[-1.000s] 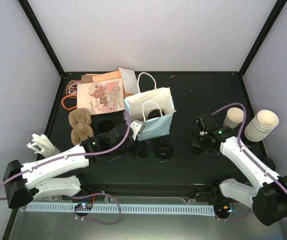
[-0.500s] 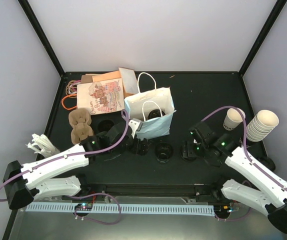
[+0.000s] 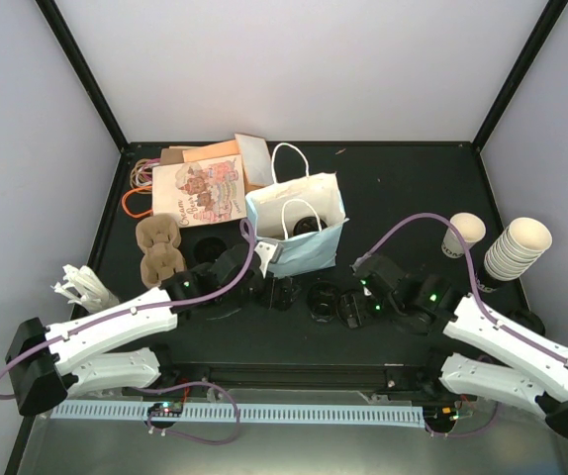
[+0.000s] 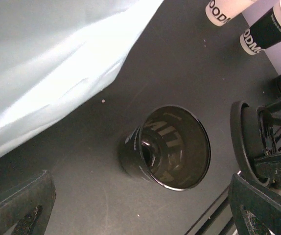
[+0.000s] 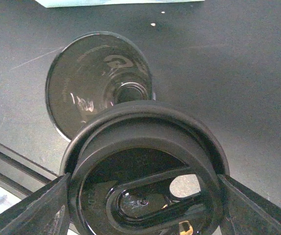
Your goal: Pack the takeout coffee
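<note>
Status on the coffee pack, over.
Left claw open, close by bag. Right claw shut on black lid, right beside the cup. Cup uncapped, outside the bag. Nothing between lid and cup.

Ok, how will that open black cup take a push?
The black cup looks empty, so probably light and easily shoved. It narrows toward its base, so an off-centre push may tip it. Its glossy wall may slip in a grip.

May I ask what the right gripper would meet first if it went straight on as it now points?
Probably the open black cup, just ahead of the right gripper; the lid it holds would touch first, though depth is unclear.
</note>
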